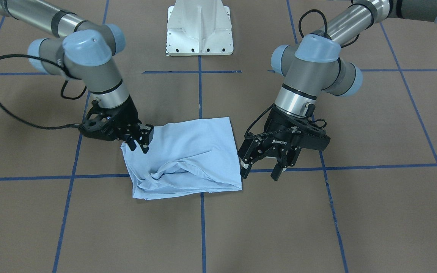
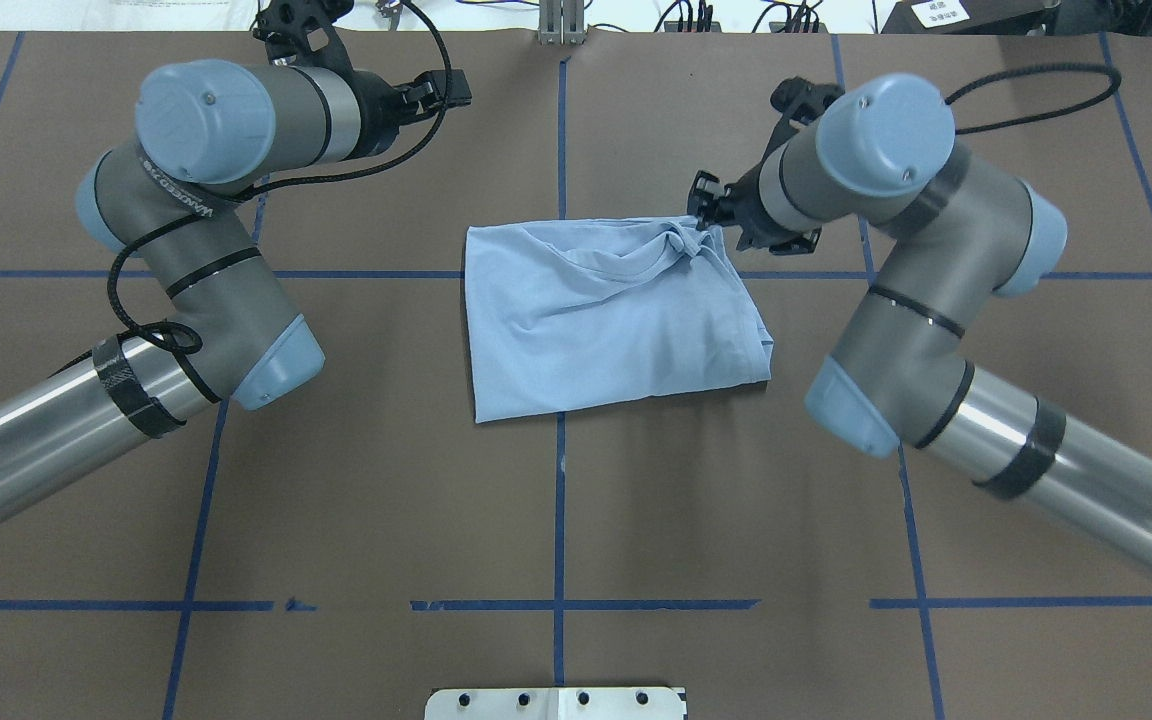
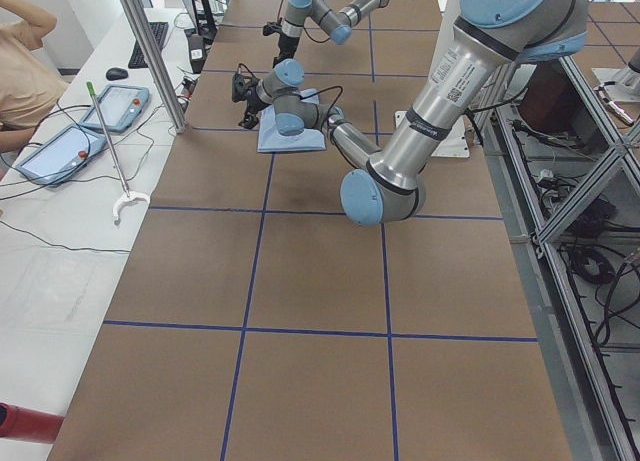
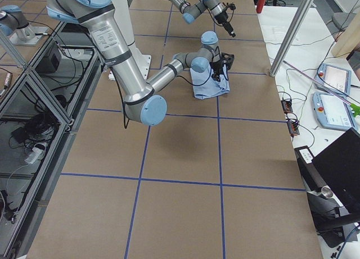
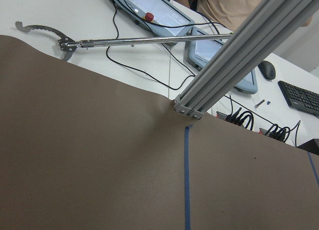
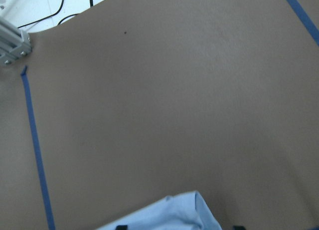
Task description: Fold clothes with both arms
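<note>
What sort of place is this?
Probably a robotics lab: two robot arms work over a T-shirt on a tape-gridded table, with control tablets and a keyboard on the side bench.

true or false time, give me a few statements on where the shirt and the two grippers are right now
1. The T-shirt lies folded in a rough rectangle on the table. True.
2. The left gripper is shut on the T-shirt. False: it is open, holds nothing and is clear of the cloth.
3. The right gripper is at a bunched corner of the T-shirt. True.
4. Both grippers are on the same side of the T-shirt. False: there is one on each side of it.
</note>
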`<action>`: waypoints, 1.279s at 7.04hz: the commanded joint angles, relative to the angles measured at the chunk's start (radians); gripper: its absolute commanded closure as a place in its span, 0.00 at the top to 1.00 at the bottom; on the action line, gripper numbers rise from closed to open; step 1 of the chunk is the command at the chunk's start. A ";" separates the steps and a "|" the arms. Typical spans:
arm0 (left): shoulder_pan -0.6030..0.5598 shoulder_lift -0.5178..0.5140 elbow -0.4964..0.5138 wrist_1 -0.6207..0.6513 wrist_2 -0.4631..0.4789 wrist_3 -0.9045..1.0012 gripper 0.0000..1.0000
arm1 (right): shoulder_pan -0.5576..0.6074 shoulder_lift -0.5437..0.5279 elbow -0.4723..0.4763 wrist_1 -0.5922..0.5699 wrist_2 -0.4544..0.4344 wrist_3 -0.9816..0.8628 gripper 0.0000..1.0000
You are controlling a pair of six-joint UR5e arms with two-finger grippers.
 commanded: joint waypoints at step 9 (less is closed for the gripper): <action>-0.002 0.046 -0.017 -0.024 -0.014 -0.012 1.00 | 0.303 0.336 -0.742 0.267 0.147 -0.334 0.00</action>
